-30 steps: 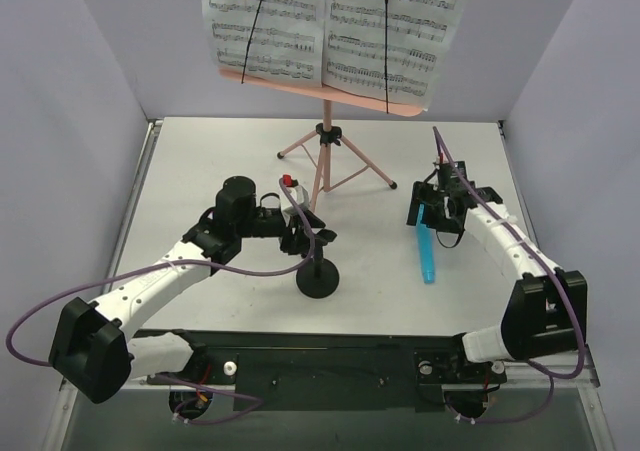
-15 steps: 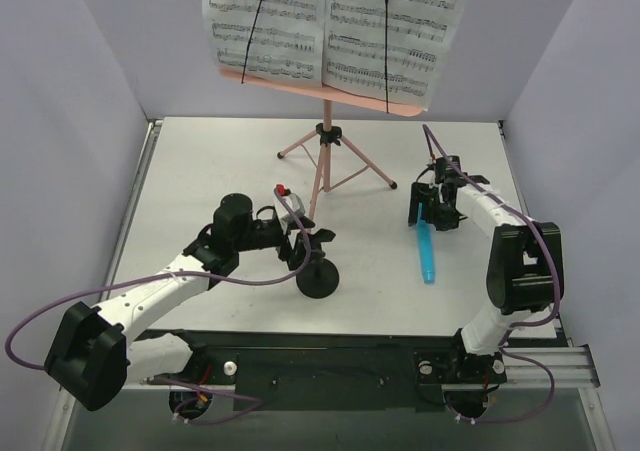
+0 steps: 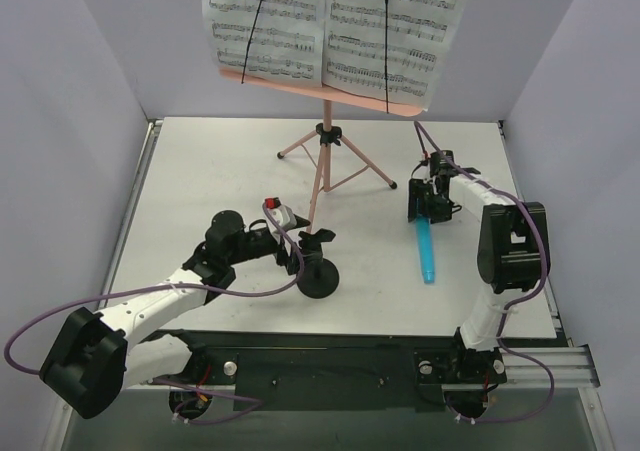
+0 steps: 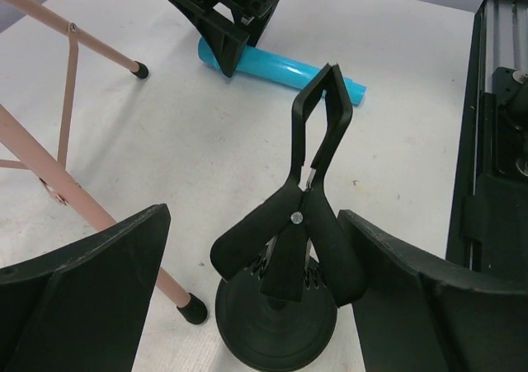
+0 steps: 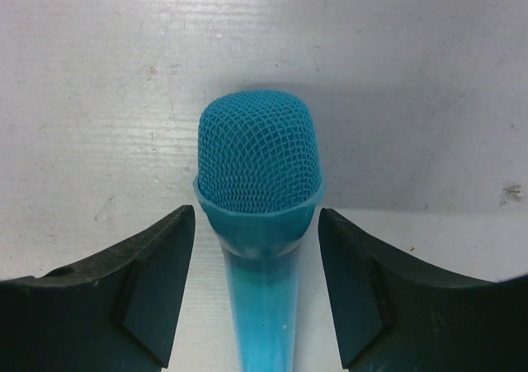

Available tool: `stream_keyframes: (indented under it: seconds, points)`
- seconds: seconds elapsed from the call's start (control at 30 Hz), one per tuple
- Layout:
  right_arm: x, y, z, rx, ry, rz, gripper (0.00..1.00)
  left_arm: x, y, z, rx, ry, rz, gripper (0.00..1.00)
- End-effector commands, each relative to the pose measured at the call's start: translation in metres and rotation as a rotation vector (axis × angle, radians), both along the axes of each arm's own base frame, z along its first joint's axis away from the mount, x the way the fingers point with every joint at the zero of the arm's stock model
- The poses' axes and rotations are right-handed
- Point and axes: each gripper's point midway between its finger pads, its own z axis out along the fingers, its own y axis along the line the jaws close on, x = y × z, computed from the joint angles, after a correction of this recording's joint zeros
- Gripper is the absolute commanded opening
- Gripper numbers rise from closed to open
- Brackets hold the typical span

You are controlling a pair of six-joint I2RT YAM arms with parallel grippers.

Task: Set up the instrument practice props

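Left fingers (image 4: pixel 99 298) are spread wide around the black mic stand (image 4: pixel 307 215), which stands alone. Right fingers (image 5: pixel 132 294) are spread around the blue microphone (image 5: pixel 257 162) on the tabletop (image 3: pixel 220 171), ready to pinch it.

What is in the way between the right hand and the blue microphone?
Nothing visible. The right hand straddles the blue microphone just below its mesh head, with a small gap on each side.

The whole surface (image 3: pixel 200 171) was viewed steeply from above. The microphone (image 3: pixel 427 256) was shared by every view: framed closely from above by the right wrist camera, and glimpsed beyond the mic stand (image 4: pixel 289 248) by the left.
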Motion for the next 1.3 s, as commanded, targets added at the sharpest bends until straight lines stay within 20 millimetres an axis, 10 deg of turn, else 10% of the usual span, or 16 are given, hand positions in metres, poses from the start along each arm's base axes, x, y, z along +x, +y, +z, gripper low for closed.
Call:
stream_keyframes:
  seconds: [0.0,0.77,1.27]
  points:
    - [0.004,-0.004,0.006,-0.007,0.020,0.008,0.54,0.003,-0.001,0.017,-0.030,-0.139,-0.005,0.93]
    - [-0.015,-0.012,-0.011,-0.115,0.114,0.075,0.52,0.011,0.006,0.027,-0.052,-0.246,-0.056,0.94]
    - [-0.018,-0.009,-0.003,-0.095,0.083,0.074,0.09,0.009,0.005,0.027,-0.063,-0.250,-0.096,0.94]
